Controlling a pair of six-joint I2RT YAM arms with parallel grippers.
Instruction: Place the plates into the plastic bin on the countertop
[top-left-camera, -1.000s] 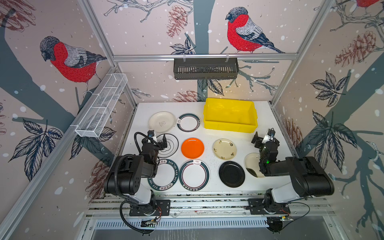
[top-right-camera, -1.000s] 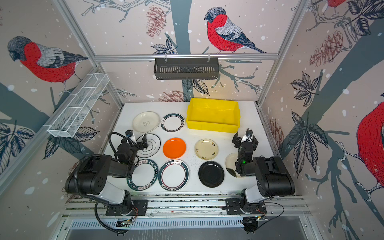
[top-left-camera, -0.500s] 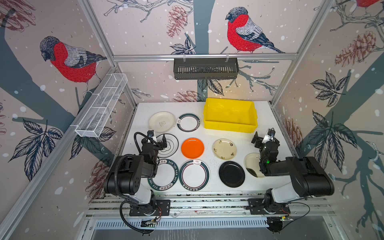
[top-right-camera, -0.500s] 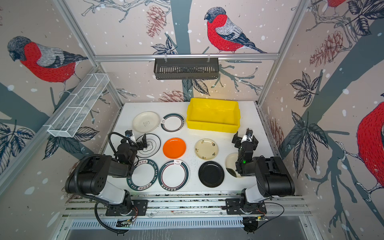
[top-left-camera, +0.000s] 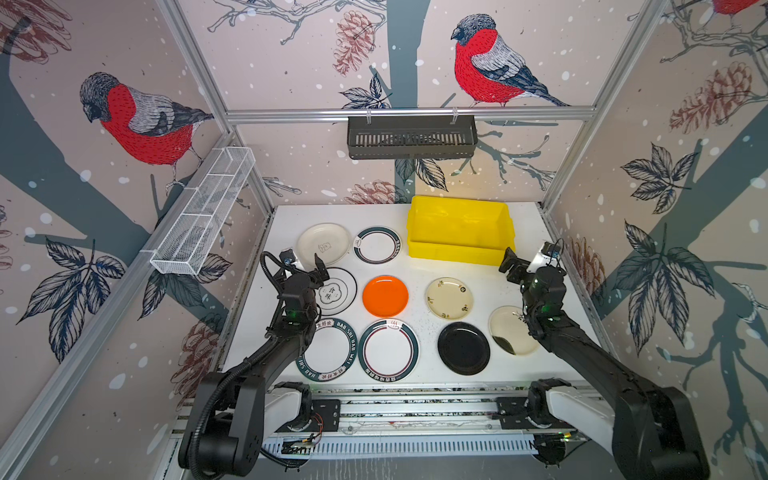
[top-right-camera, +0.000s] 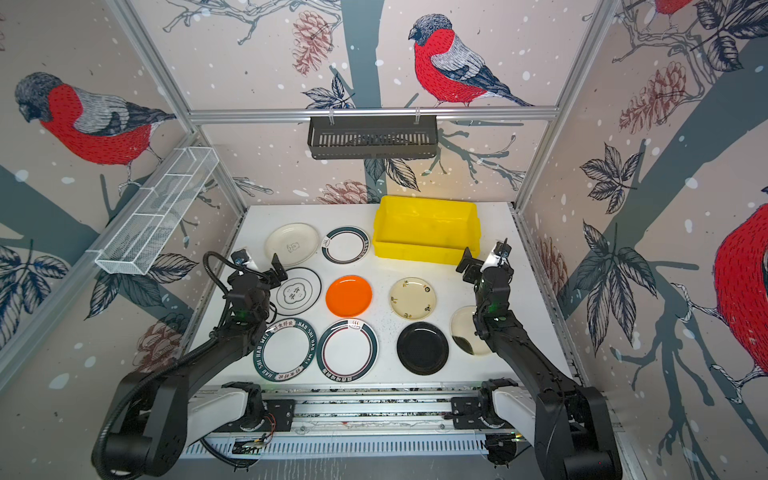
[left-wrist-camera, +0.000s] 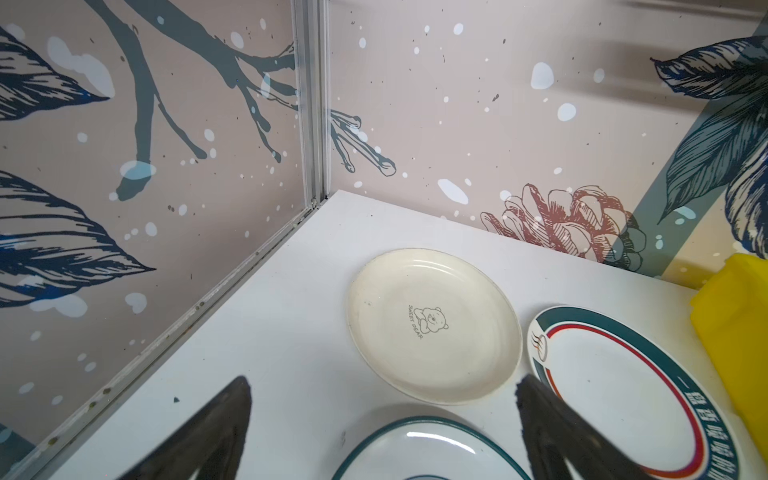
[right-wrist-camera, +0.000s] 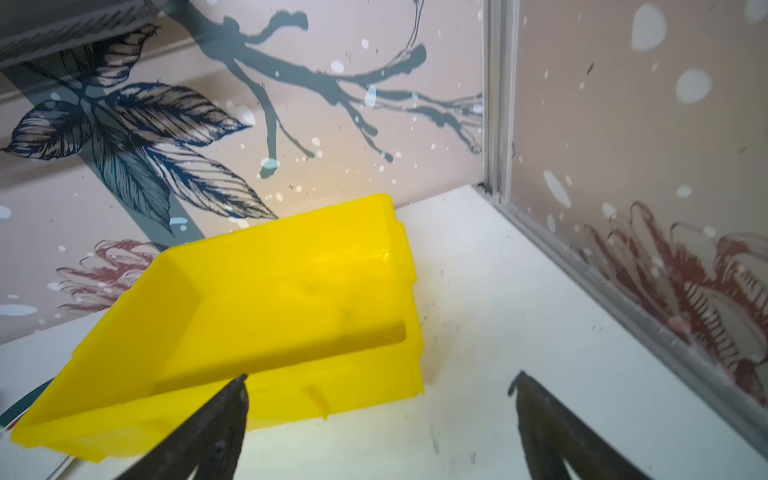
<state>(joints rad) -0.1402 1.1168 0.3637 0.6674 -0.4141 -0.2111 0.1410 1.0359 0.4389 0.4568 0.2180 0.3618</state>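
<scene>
White countertop (top-left-camera: 525, 220) lies bare right of the plastic bin (top-left-camera: 455, 251); left gripper (top-left-camera: 303, 262) and right gripper (top-left-camera: 528, 258) both gape wide, empty.

I am working in a lab test booth: silver aluminium frame rails (top-left-camera: 409, 111) are boxing in a white speckled tabletop (top-left-camera: 415, 264), and bird-printed wall panels (top-left-camera: 291, 62) are standing around my black left arm (top-left-camera: 266, 357) and right arm (top-left-camera: 590, 353).
</scene>
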